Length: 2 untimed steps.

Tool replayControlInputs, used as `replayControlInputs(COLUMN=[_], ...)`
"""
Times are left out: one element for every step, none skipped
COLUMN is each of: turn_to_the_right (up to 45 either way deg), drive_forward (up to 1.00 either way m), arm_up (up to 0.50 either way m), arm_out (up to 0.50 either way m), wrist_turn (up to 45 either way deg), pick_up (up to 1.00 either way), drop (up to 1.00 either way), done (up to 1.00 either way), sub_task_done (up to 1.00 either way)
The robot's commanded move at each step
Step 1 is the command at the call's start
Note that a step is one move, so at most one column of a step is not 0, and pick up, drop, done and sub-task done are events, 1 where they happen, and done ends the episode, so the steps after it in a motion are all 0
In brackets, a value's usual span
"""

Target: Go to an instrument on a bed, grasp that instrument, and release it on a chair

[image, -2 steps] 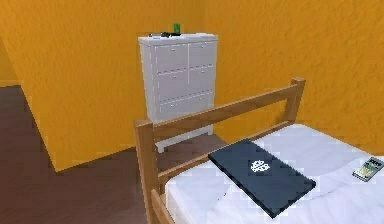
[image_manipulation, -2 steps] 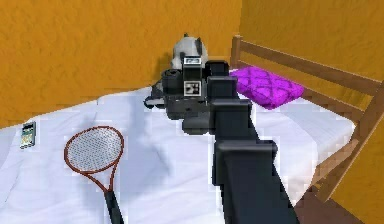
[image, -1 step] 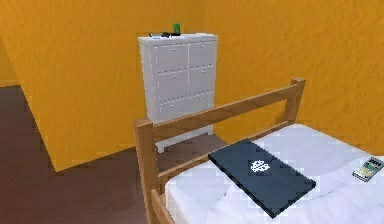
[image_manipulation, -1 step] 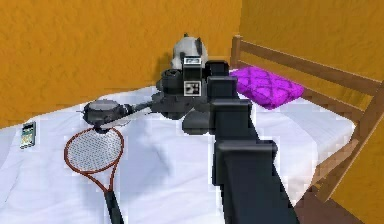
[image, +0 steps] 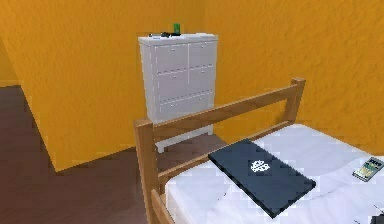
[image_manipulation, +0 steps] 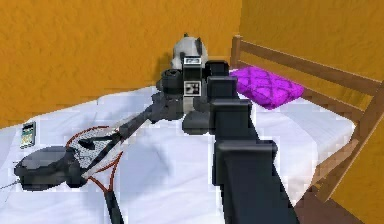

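Over the white bed are the dark grey rounded fingertips of my gripper. Beside them is a red-framed racket. My arm reaches out over the bed from the bottom edge of the arm side view. The gripper stretches down-left from its dark body toward the racket. With the racket lying on the bed behind it, I cannot tell whether it holds anything. In the forward view a dark closed laptop lies on the bed.
The bed has a wooden frame and headboard, with a purple pillow. A small phone-like thing lies near the mattress edge. A white dresser stands against the orange wall. Dark floor lies beside the bed.
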Motion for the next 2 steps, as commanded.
replayControlInputs(turn_to_the_right=[0.0, 0.0], drive_forward=[0.0, 0.0], arm_up=[0.0, 0.0], arm_out=[0.0, -0.24], wrist_turn=[-24.0, 0.0], pick_up=[0.0, 0.0], drop=[0.0, 0.0], done=[0.0, 0.0], sub_task_done=[0.0, 0.0])
